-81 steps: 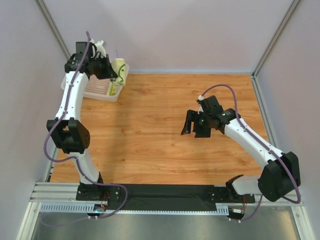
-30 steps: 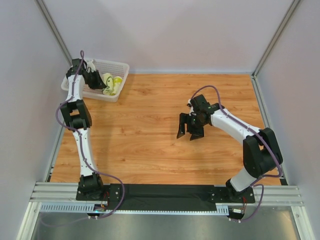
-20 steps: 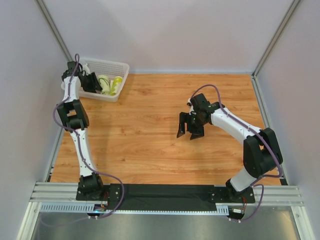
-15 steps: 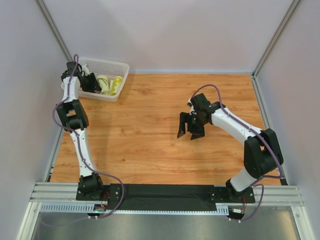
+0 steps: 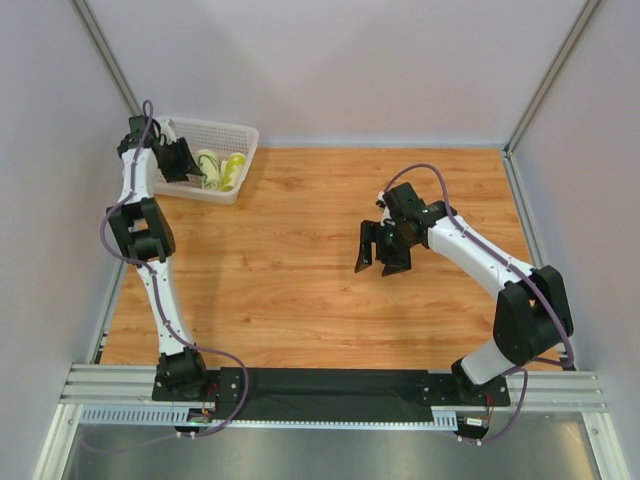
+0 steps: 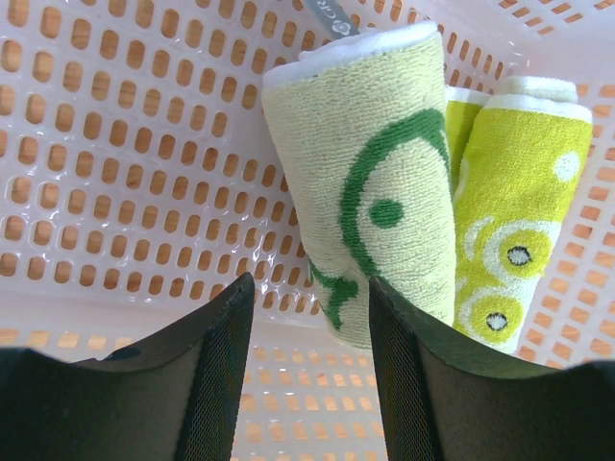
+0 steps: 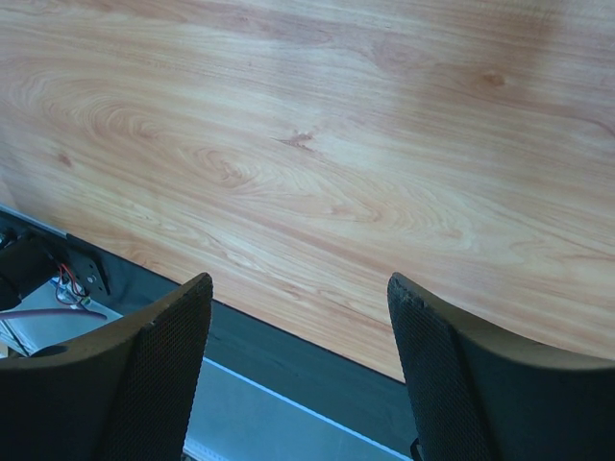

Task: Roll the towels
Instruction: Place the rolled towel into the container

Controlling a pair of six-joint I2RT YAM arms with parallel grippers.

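Two rolled towels lie side by side, touching, inside the white plastic mesh basket (image 5: 243,133) at the far left corner of the wooden worktop (image 5: 290,290): a pale cream terry towel with a dark green swirl (image 6: 375,182) and a bright yellow-green towel with white circles (image 6: 524,211). The left gripper (image 6: 309,284) hovers just short of them, fingers spread, nothing between. The right gripper (image 5: 383,260) hangs spread and empty over the worktop's middle.

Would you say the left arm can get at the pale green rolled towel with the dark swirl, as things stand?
Probably yes: the left pincer hangs open over the white mesh basket, and the pale green rolled towel lies uncovered just ahead of it, nothing between.
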